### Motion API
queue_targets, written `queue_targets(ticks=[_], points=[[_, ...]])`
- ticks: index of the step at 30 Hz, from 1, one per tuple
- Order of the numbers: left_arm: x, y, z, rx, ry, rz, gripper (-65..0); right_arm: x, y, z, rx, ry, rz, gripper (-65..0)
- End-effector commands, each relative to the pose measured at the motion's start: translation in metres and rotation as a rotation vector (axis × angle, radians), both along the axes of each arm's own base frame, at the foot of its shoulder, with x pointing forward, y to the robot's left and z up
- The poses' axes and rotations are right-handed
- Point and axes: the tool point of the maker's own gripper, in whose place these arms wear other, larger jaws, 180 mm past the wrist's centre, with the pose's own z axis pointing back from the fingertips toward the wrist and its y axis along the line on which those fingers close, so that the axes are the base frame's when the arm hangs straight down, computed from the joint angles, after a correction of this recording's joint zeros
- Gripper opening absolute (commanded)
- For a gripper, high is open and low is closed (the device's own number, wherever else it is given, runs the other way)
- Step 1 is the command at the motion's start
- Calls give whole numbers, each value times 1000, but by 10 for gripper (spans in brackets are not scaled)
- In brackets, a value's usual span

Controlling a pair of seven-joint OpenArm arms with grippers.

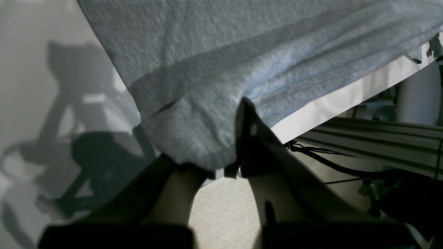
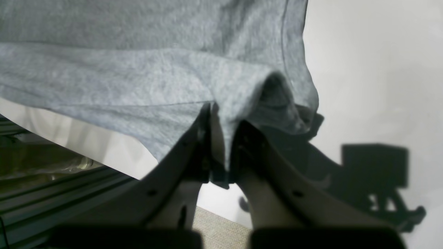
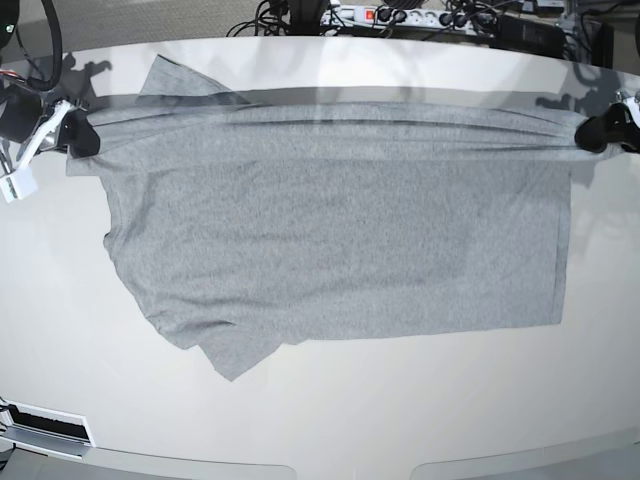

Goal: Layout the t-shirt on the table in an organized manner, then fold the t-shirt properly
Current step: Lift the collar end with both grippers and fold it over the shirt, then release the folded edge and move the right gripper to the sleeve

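Glossy off-white table [image 3: 320,420] carries the grey t-shirt [image 3: 340,240], spread flat (layout step). Your left hand [image 3: 600,131] and right hand [image 3: 76,133] each pinch its far edge; next, you'd let go of that edge.

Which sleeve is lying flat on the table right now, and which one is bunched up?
The near sleeve on the t-shirt lies flat. The far sleeve, near the right gripper, is folded over.
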Motion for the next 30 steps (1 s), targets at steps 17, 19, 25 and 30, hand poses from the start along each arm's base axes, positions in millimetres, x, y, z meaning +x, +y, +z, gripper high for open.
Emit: queue_targets(ticks=[17,19,25,30], points=[[63,-2,38,-9,-221,22,-449,53,-7,40,-13,-183,-8,-239],[61,-1,37,-6,-212,20,-448,52,-7,39,-13,-177,-7,-239],[60,-1,36,-4,-204,17,-448,26,17,30,109,-79,44,-243],[60,-3,35,-11,-206,20,-448,-8,41,4,197,-5,-8,-243]])
